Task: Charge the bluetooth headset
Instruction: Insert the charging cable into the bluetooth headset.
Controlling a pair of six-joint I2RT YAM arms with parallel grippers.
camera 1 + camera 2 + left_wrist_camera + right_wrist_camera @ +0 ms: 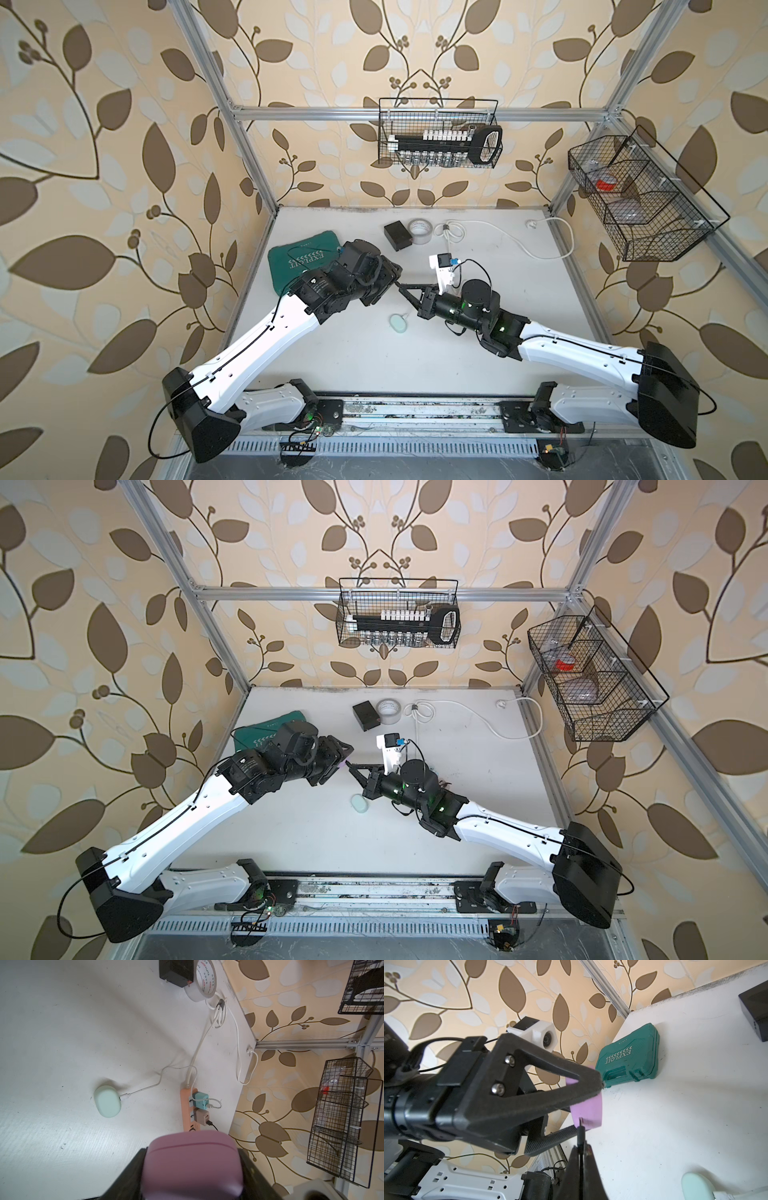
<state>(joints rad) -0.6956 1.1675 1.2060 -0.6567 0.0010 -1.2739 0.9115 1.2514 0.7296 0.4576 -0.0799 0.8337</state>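
treat pink earbud case [193, 1159], clamped sidewise in left gripper [586, 1105], as light, hard, probably slick; hold black charging plug [580, 1132], pinched in closed right gripper [581, 1148], by stiff body.

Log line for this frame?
left gripper: holds pink case | right gripper: shut on black plug | plug tip at case, seating unclear

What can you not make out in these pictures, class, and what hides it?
- Socket on the pink case: right wrist view, the black plug covers it; seated or not, unclear.
- Power strip near end: left wrist view, behind the pink case.
- Side basket contents: both top views, mesh, too small.
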